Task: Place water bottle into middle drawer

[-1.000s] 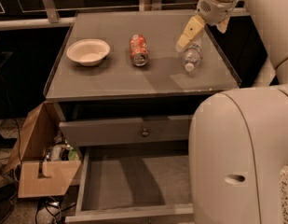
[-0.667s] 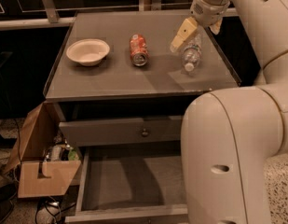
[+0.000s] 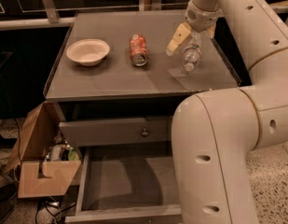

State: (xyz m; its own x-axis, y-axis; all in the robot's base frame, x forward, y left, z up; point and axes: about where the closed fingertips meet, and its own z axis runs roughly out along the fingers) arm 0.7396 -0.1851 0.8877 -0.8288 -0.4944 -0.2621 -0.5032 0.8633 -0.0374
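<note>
Over the right side of the cabinet top (image 3: 111, 80): the gripper (image 3: 191, 42), at the end of the pale arm (image 3: 255, 36) that runs in from the upper right. Spread wide, gripping nothing. One yellowish finger (image 3: 177, 40) slants down just left of the water bottle (image 3: 191, 57), a sliver of grey top showing between them. Other finger partly hidden behind the wrist, its tip showing to the right of the bottle.

Water bottle down on the top, near the right edge, about midway between rear and front. Points lengthwise toward the front edge, far end up between the jaws. Well left of it, near the centre, an orange-red soda can (image 3: 139, 50) on its side. Farther left again, a white bowl (image 3: 87, 52), upright, close to the left edge. Along the whole front edge, ahead of all three, a wide bare strip of top.

Below the top, an upper drawer front (image 3: 106, 132) with a small round knob (image 3: 145, 133). Beneath that, the middle drawer (image 3: 83, 181), drawn far out toward the camera: low walls at left and front, flat grey floor in shadow. Right part covered by the robot's big rounded arm segment (image 3: 213, 162) in the foreground.

Left of the cabinet, an open cardboard box (image 3: 38, 176) on the ground, touching or just beside the drawer's left wall; cannot tell which. Speckled floor (image 3: 274, 181) at lower right. Dark glass and a rail behind the cabinet.
</note>
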